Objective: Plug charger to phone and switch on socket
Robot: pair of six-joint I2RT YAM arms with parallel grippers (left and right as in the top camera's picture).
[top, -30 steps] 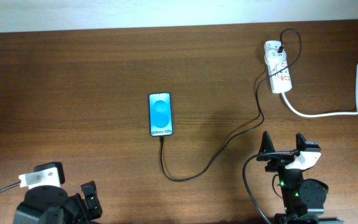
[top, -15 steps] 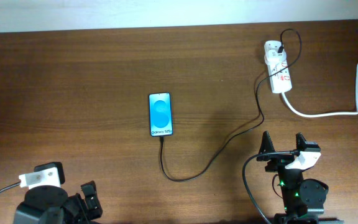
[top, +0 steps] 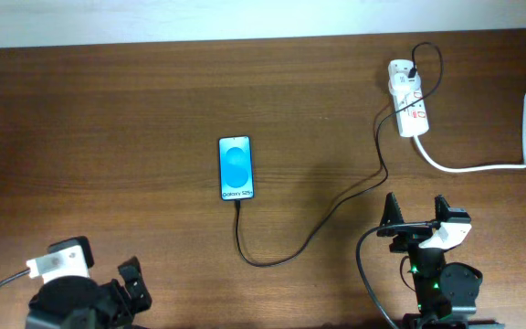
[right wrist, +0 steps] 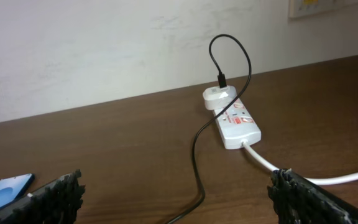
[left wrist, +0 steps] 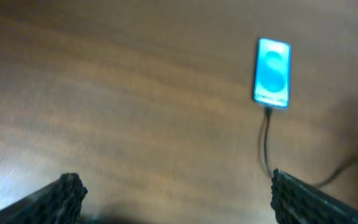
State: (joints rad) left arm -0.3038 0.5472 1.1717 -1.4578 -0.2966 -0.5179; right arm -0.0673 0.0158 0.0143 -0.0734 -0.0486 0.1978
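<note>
Overhead, one dark brown wooden table [top: 108, 119] fills nearly the whole frame, with a pale strip of wall along the top edge.

Two robot arms sit at the bottom edge, both cut off by the frame. The left arm [top: 67, 297] is at lower left, mostly out of shot. Its left gripper [left wrist: 174, 186] shows in the blurred left wrist view only as two dark fingertips in the bottom corners, spread wide and holding nothing. The right gripper [top: 415, 216], at lower right, points up the frame with its two fingers spread wide and nothing between them.

One thick white cord [top: 482, 166] leaves the socket's lower end, curves right and runs off the right edge.

One charger [top: 336, 212], a thin black cable, loops out of a white adapter [top: 400, 71] on the socket's upper end. It trails down and left across the table, curls near bottom centre and rises to the phone's lower edge. Its tip meets that edge; whether it is fully seated is too small to tell.

One socket [top: 409, 108], a white power strip with red marks, lies at upper right, tilted slightly. Its switch positions cannot be made out.

One phone [top: 236, 167] lies flat at centre, left of the middle, with its blue screen up. The right wrist view shows only its corner at lower left.
</note>
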